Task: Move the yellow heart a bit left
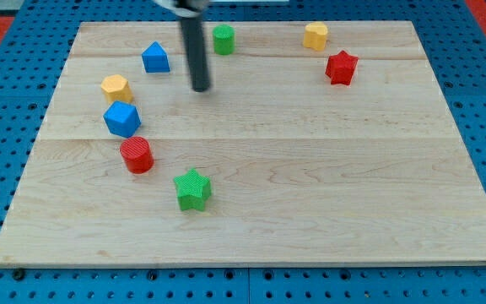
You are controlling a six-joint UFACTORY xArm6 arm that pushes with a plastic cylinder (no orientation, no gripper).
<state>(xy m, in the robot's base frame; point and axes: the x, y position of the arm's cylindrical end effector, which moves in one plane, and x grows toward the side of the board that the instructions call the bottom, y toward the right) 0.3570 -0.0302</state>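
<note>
The yellow heart (315,35) sits near the view's top, right of centre, on the wooden board (310,169). My tip (201,88) is moving just over the board in the upper left part, well to the left of the heart. It is just below and left of the green cylinder (223,39) and to the right of the blue house-shaped block (155,57). It touches no block.
A red star (341,67) lies just below and right of the heart. On the left are a yellow hexagon (116,87), a blue cube (122,119) and a red cylinder (137,155). A green star (193,189) lies lower, left of centre.
</note>
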